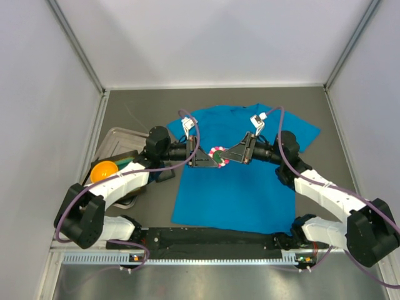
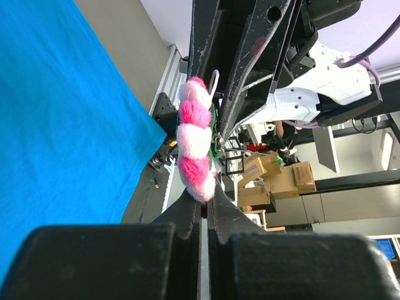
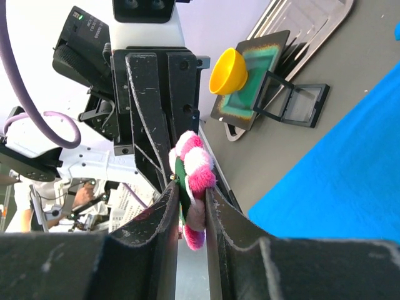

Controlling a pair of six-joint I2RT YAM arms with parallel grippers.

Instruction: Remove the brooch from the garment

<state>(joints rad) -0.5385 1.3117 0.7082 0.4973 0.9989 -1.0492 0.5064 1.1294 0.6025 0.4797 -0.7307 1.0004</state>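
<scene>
While the bright blue short-sleeved T-shirt (image 1: 237, 194) lies flat on the grey counter (image 1: 144, 106), the small flower-shaped brooch with fluffy pink and white petals (image 1: 219, 156) hangs clear above the shirt's chest. It sits between the left end effector (image 2: 203, 203) and the right end effector (image 3: 190, 190), which meet tip to tip. The right one grasps the brooch, one finger against the green backing and the other against the petals. The left one is clenched tight, its tips touching the brooch's rim; whether they nip anything there I cannot tell. The brooch is held level. In the left wrist view its long axis runs from 12 to 6 o'clock, with the petals facing 9 o'clock toward the shirt and the backing facing 3 o'clock. An orange bowl-shaped thing (image 1: 103, 170) rests near a metal tray (image 1: 119, 140), at 9 o'clock from the shirt.
</scene>
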